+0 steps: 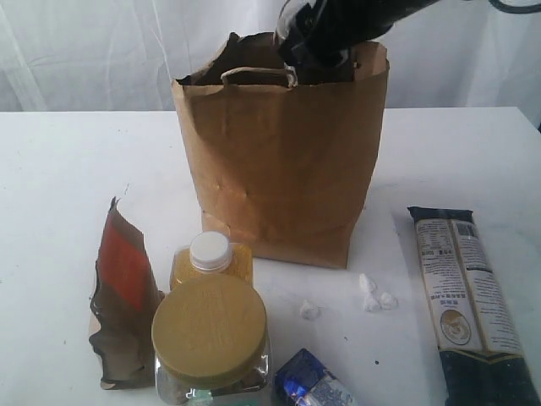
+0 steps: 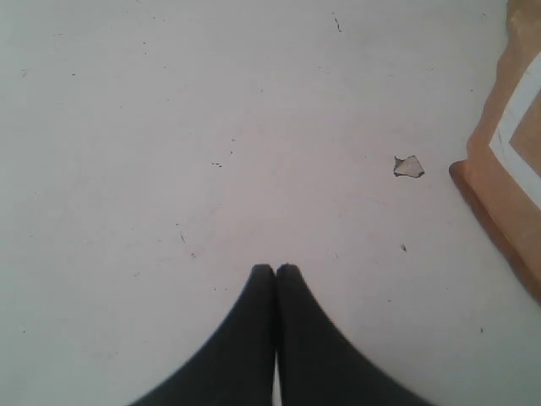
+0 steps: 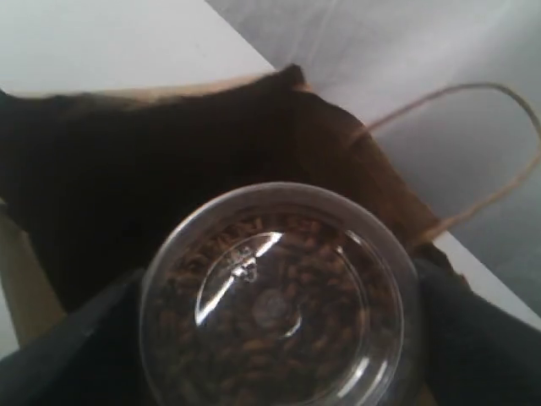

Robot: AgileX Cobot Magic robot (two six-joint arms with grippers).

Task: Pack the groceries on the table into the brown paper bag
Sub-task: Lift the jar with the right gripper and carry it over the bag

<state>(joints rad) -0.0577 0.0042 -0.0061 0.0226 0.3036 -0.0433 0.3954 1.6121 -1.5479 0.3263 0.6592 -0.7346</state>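
The brown paper bag [image 1: 279,161] stands open at the middle of the table [image 1: 68,186]. My right gripper [image 1: 317,46] hangs over its rim, shut on the clear tub of dark contents [image 3: 279,296], which sits above the bag's dark mouth [image 3: 127,169]. In front of the bag stand the yellow-lidded jar [image 1: 210,334] and the white-capped yellow bottle [image 1: 211,258], with the brown pouch [image 1: 122,296] to their left. The small blue packet [image 1: 313,381] and the long navy packet [image 1: 469,296] lie to the right. My left gripper [image 2: 275,269] is shut and empty over bare table.
White crumpled scraps [image 1: 372,294] lie on the table between the bag and the navy packet. A brown object with a white stripe [image 2: 507,169] and a small paper scrap [image 2: 408,167] lie near my left gripper. A white curtain hangs behind the table.
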